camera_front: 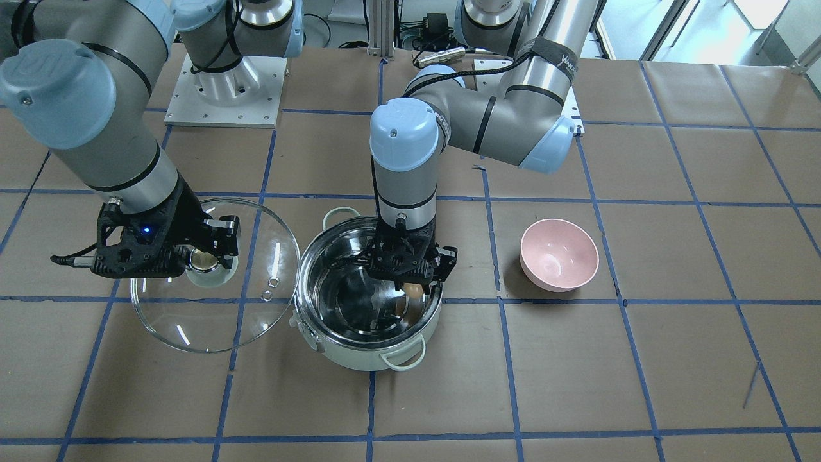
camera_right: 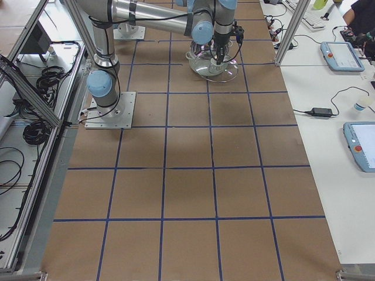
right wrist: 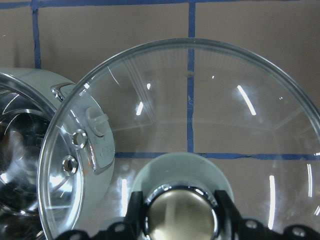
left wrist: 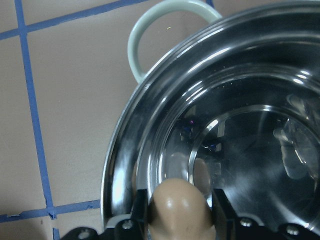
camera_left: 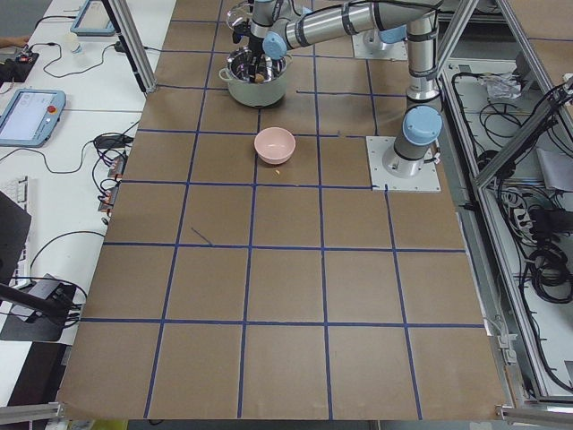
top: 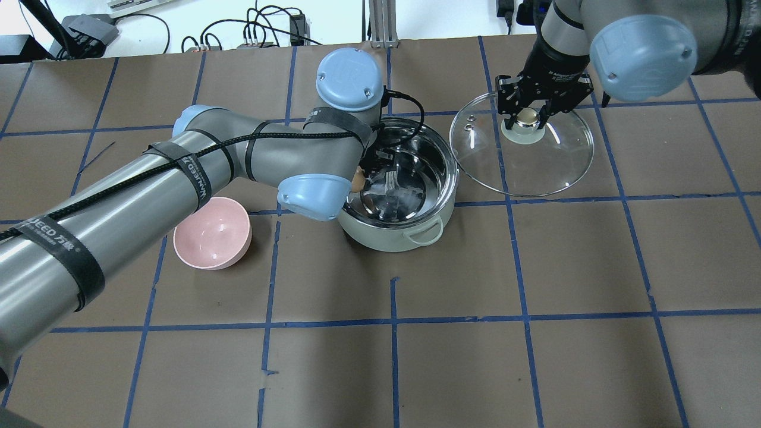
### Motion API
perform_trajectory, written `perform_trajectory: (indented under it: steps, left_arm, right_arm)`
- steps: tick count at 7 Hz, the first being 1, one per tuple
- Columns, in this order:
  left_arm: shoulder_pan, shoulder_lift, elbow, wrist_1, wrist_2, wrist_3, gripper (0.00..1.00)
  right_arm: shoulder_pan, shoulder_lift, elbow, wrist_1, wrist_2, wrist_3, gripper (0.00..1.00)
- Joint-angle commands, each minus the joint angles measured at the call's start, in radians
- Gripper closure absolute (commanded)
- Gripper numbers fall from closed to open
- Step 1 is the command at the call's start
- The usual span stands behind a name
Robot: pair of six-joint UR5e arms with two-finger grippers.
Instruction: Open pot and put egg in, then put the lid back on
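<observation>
Closest to my left wrist camera is the egg [left wrist: 181, 210], between the two pads of my left gripper [left wrist: 177, 202], jaws opening to let go of the shell. It hangs inside the pot [camera_front: 369, 350], below the rim and above the steel floor, close to the wall on the pink bowl [camera_front: 558, 255] side.

I judge it light, stiff and brittle, with a smooth rounded shell that could squirt out of a hard squeeze or crack under one. Holding it at its widest part with a soft grip seems right. I would want it close to the pot's floor as my jaws part, since a drop onto bare steel could break it and an oval will roll.

My right gripper [top: 527, 116] is clamped on the knob [right wrist: 181, 215] of the lid [camera_front: 218, 321], one finger on each side. It holds the lid just beside the pot, on the side away from the pink bowl. From the right wrist view the glass edge overlaps the pot's rim. The lid hangs clear of the table.

The glass looks rigid, slick, breakable and far heavier than the egg. The knob is its only sensible handhold, and a lid carried from one central point may tip, so it should come down level onto the pot's rim.
</observation>
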Motion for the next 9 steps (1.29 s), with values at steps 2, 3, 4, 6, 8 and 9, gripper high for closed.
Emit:
perform_trajectory:
  steps: [2, 3, 4, 6, 8, 9]
  left_arm:
    - [0.021, 0.098, 0.028, -0.03, 0.001, 0.017, 0.0]
    - [0.109, 0.161, 0.052, -0.183, -0.011, 0.054, 0.0]
    - [0.21, 0.221, 0.081, -0.293, -0.105, 0.074, 0.0]
    - [0.373, 0.327, 0.17, -0.593, -0.175, 0.188, 0.0]
    - [0.425, 0.386, 0.264, -0.847, -0.175, 0.226, 0.0]
    - [0.414, 0.39, 0.253, -0.857, -0.184, 0.203, 0.0]
  right_arm:
    - [0.0, 0.0, 0.0, -0.002, -0.007, -0.029, 0.76]
    - [0.0, 0.0, 0.0, 0.0, -0.007, -0.029, 0.76]
    - [0.005, -0.003, -0.006, 0.0, 0.0, -0.009, 0.75]
    - [0.084, -0.029, -0.014, -0.04, -0.009, 0.089, 0.75]
    - [0.229, 0.0, -0.018, -0.136, -0.012, 0.248, 0.74]
    - [0.282, 0.033, -0.018, -0.179, -0.012, 0.282, 0.74]
